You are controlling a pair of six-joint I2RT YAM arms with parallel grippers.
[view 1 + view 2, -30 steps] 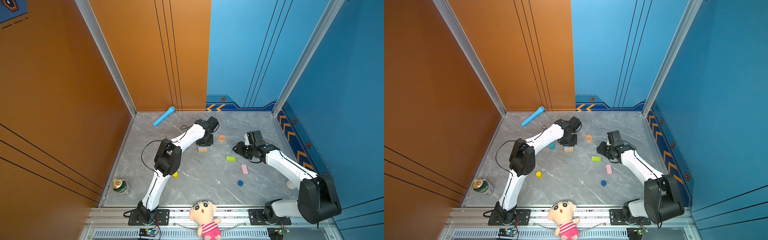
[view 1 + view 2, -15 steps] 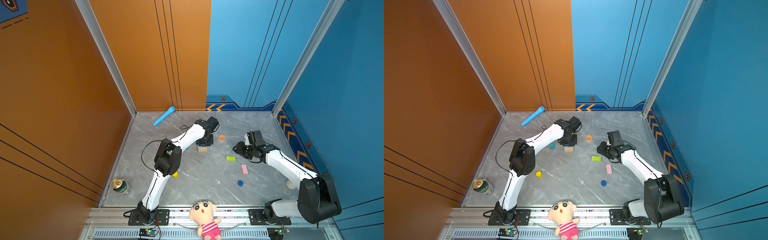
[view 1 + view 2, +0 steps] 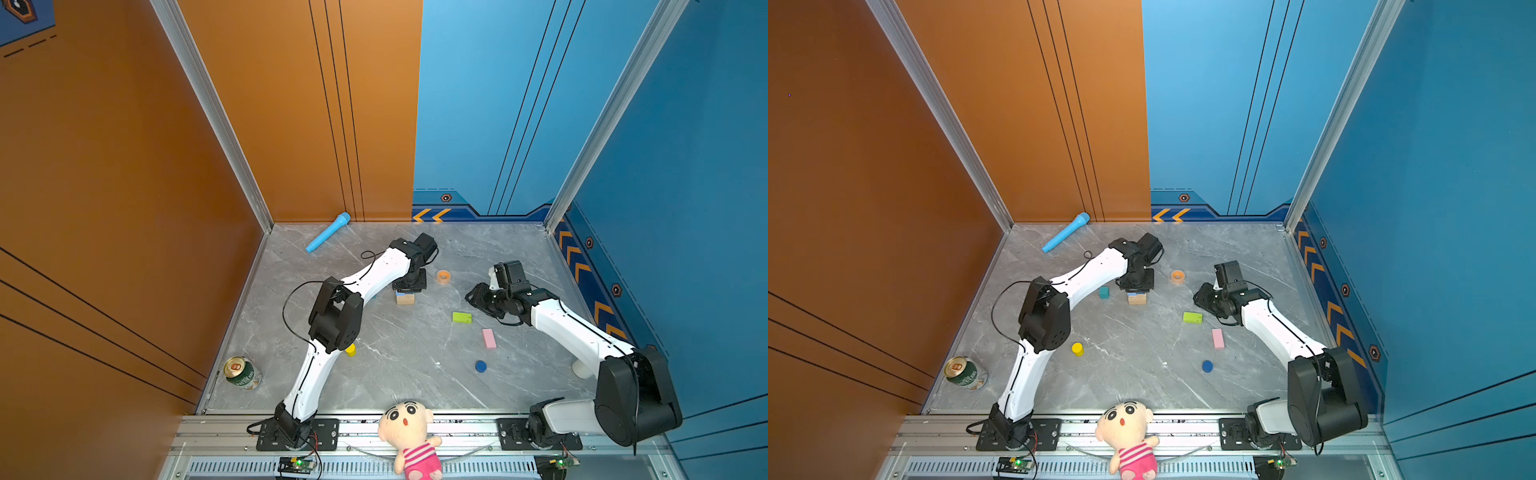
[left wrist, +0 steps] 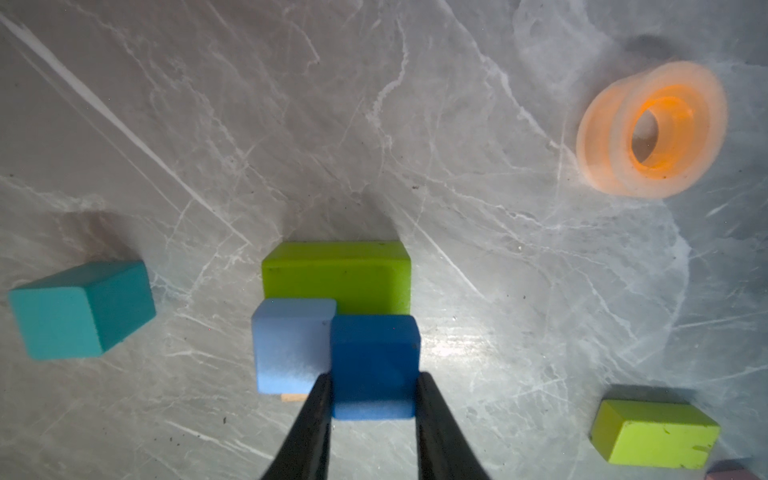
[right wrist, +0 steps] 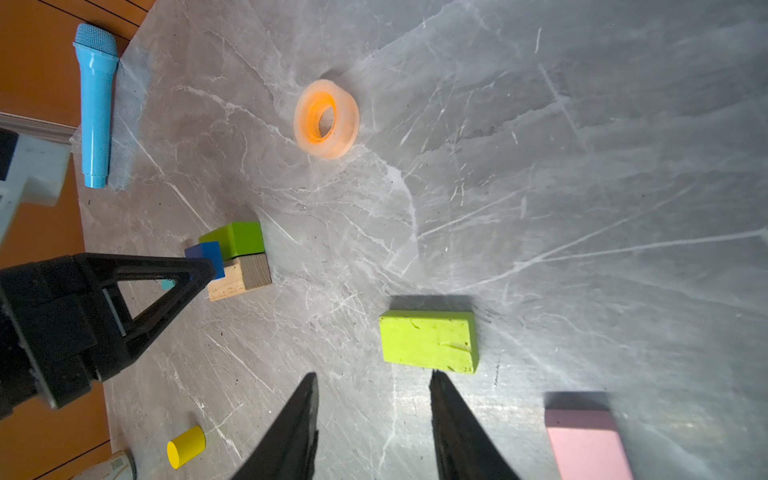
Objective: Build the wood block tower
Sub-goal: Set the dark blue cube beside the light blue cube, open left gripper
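Our left pincer is clamped on the dark blue cube, beside the light blue cube atop the tan brick; it looks seated, so we should open gently and lift straight. Our right pincer gapes empty by the loose green brick; the tape ring lies clear.

My left arm rises from the near rail, folds at the elbow and reaches far across the table. Its wrist bends straight down. My left gripper points down, with both fingers pressed on the sides of a dark blue cube. My right arm stretches low from its base toward the middle. My right gripper hangs close over the table, jaws apart, with nothing between them.
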